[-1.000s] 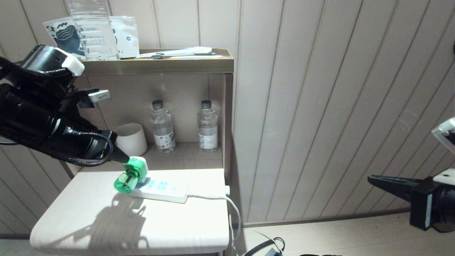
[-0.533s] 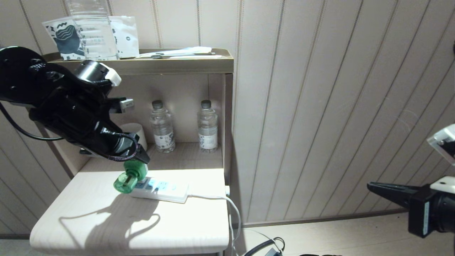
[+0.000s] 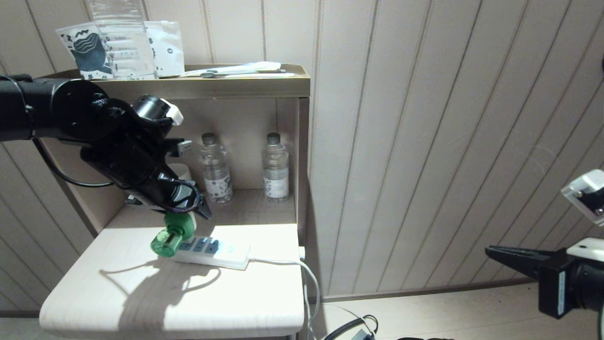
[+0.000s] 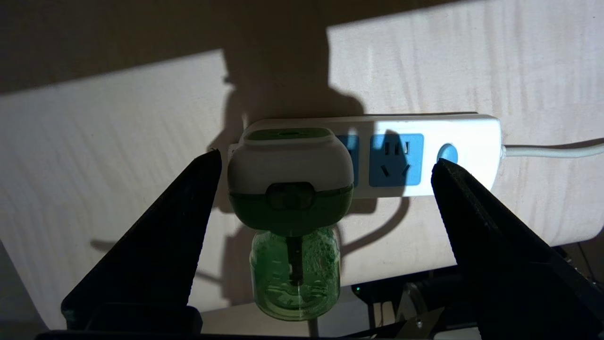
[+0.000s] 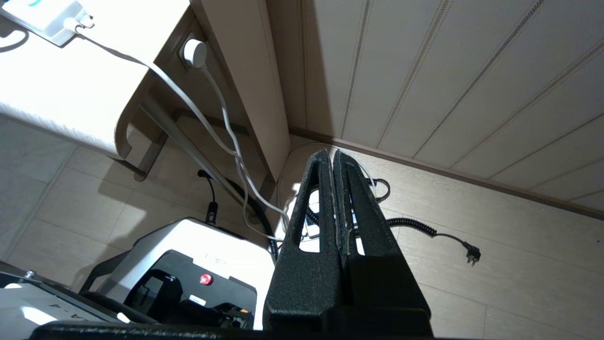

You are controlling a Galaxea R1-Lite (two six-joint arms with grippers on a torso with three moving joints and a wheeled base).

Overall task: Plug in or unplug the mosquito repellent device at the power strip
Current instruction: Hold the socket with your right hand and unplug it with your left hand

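The mosquito repellent device [image 4: 290, 189] sits plugged into the end socket of the power strip [image 4: 401, 156], farthest from the strip's white cord [image 3: 292, 262], with its green bottle pointing over the strip's front edge. The strip lies flat on the pale worktop [image 3: 141, 297]. The left gripper [image 4: 325, 165] hangs just above the device, jaws wide apart, one on each side, neither touching it. Behind, in the shelf recess, stand two water bottles [image 3: 215, 167] and a mug [image 3: 181, 171]. The right gripper [image 5: 334, 158] is parked well to the right, over the floor, jaws pressed together.
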